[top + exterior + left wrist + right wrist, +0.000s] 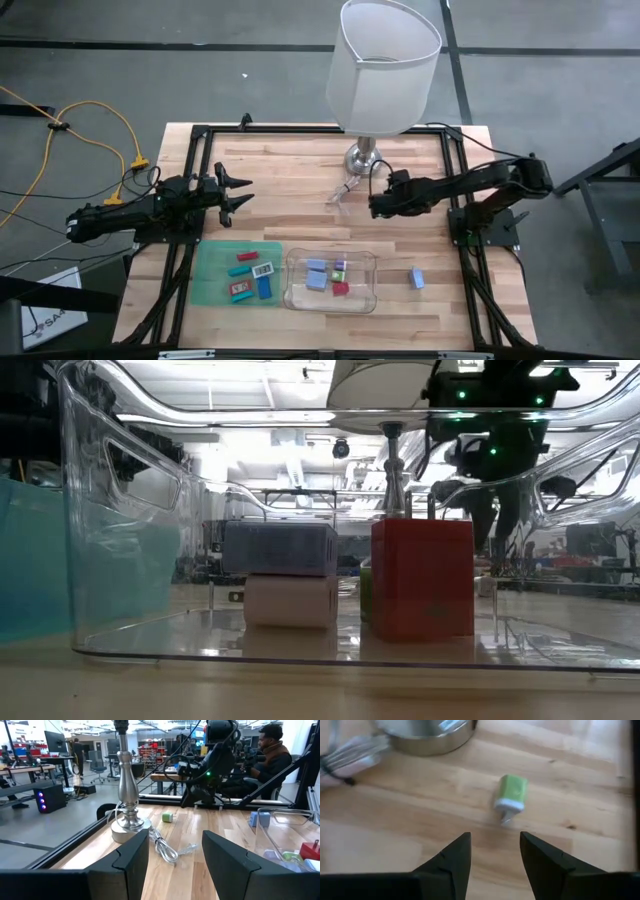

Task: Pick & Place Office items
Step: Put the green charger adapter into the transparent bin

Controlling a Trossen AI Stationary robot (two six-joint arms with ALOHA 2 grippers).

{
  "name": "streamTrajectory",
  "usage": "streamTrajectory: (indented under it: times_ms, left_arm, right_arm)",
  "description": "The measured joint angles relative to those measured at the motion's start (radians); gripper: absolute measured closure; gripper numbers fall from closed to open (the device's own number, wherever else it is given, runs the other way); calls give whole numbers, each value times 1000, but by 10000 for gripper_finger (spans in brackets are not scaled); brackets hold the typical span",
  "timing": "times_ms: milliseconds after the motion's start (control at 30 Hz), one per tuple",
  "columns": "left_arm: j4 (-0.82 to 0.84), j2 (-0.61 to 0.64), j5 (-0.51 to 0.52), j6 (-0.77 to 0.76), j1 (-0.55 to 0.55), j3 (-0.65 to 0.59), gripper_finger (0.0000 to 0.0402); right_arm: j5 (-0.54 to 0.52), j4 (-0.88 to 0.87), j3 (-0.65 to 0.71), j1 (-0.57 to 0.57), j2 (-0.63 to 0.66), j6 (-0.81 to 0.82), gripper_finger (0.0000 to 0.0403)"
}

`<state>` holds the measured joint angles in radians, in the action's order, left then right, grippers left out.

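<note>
A: Right claw (491,851) sits low over the tabletop (300,200), jaws apart and empty. Just ahead of its tips I see a small green piece (511,795) with a white end, lying tilted on the wood. Past it stands the lamp's silver base (425,735), with a bundled cable (350,757) off to one side.

B: And the left?

A: Left claw (232,190) hangs at its own edge of the tabletop, well apart from everything, jaws open with nothing between them. I see the lamp (127,785) straight ahead of it.

B: Where are the other items?

A: Closest to me along the front edge, the green mat (215,275) carries teal, red, white and blue pieces (250,275). Beside it, the clear tray (331,281) holds more: a blue-grey block (280,547) stacked on a white one (290,600), and a red block (422,578) next to them. One blue piece (416,278) lies alone on the wood, to the right of the tray.
</note>
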<state>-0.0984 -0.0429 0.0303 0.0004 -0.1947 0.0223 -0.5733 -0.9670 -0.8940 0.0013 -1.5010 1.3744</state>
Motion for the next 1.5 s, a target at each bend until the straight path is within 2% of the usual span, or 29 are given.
streamTrajectory:
  times_ms: [167, 400, 567, 1000, 1500]
  left_arm:
    - [0, 0, 0, 0, 0, 0, 224]
    - [0, 0, 0, 0, 0, 0, 224]
    - [0, 0, 0, 0, 0, 0, 224]
    - [0, 0, 0, 0, 0, 0, 224]
    - [0, 0, 0, 0, 0, 0, 224]
  right_arm:
    - [-22, 43, 42, -21, -1, 9, 230]
    - [-76, 123, 120, -31, 0, -6, 180]
    - [-83, 156, 149, -39, 0, 55, 160]
    - [-110, 418, 287, -96, 0, 89, 158]
    - [-134, 652, 372, -174, -1, -19, 158]
